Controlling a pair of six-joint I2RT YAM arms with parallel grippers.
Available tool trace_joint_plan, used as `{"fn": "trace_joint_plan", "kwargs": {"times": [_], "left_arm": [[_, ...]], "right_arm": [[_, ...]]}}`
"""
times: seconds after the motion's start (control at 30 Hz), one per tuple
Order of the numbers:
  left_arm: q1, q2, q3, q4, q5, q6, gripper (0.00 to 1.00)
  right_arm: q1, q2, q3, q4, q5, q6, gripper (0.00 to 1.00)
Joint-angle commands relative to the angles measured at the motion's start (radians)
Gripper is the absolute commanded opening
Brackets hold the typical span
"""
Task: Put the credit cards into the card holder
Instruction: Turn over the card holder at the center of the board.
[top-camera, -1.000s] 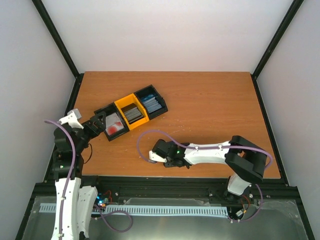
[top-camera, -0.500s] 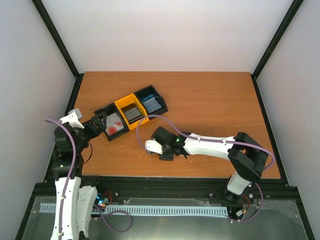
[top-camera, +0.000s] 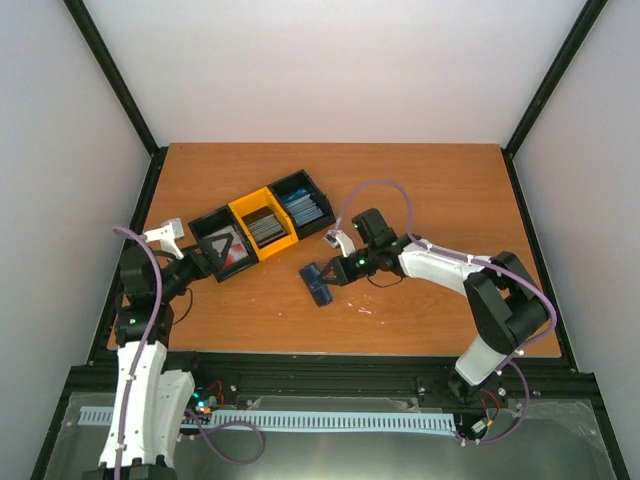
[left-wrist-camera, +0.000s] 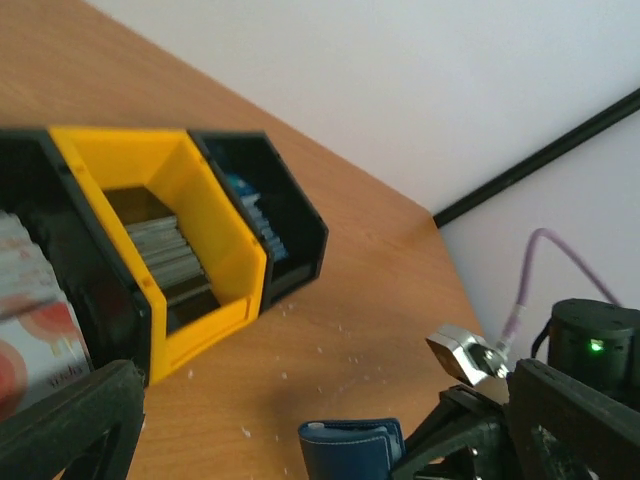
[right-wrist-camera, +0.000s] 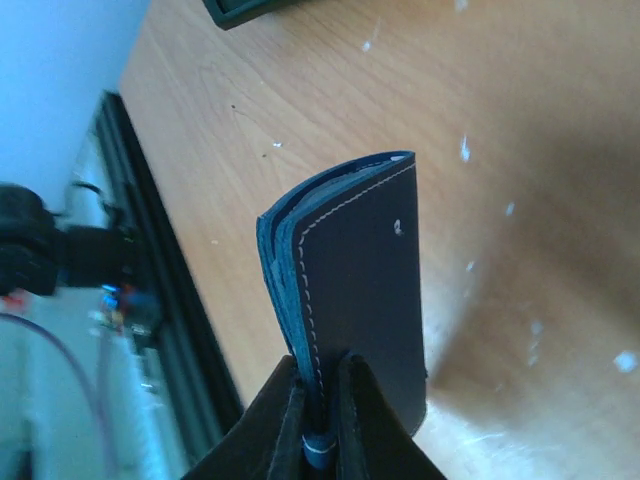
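The right gripper (top-camera: 337, 272) is clamped on the holder (top-camera: 319, 282). In the right wrist view its two fingers (right-wrist-camera: 268, 425) pinch one short end of the folded navy wallet, and the jaws are nearly together with only the leather between them. The holder (right-wrist-camera: 352, 290) sticks straight out from the fingers, with white stitching and a small snap dot on its flat face and its layered edges to one side. It is over the table (top-camera: 420, 190) near the front middle, just in front of the row of bins. It looks lifted, but I cannot tell for certain whether its far end touches the wood.

The left gripper (top-camera: 203, 257) stands wide apart and holds nothing, its tips at the near end of the left black bin (top-camera: 205, 220). The cards (top-camera: 236, 257), red and white, lie in that bin. The yellow bin (top-camera: 282, 242) and another black bin (top-camera: 327, 208) are beside it.
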Motion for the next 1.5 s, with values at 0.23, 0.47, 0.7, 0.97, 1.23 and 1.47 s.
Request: {"fn": "trace_joint_plan", "kwargs": {"times": [0.23, 0.47, 0.7, 0.97, 1.23, 1.47], "left_arm": [[-0.149, 0.193, -0.093, 0.097, 0.077, -0.091, 1.0], [-0.347, 0.314, -0.06, 0.178, -0.03, -0.124, 1.0], [-0.473, 0.415, -0.064, 0.211, -0.118, -0.222, 1.0], [-0.564, 0.536, -0.079, 0.279, -0.167, -0.32, 0.83], [-0.603, 0.716, -0.043, 0.356, -0.12, -0.338, 0.64], [-0.61, 0.81, -0.025, 0.396, -0.095, -0.34, 0.61]], "right_arm": [[-0.102, 0.051, -0.145, 0.209, -0.124, 0.489, 0.42], [-0.109, -0.095, -0.097, -0.079, 0.258, 0.354, 0.77], [0.004, -0.146, 0.044, -0.367, 0.584, 0.341, 0.73], [0.223, 0.028, 0.202, -0.551, 0.852, 0.45, 0.64], [0.284, 0.173, 0.313, -0.583, 0.91, 0.477, 0.56], [0.284, 0.238, 0.341, -0.532, 0.88, 0.442, 0.49]]}}
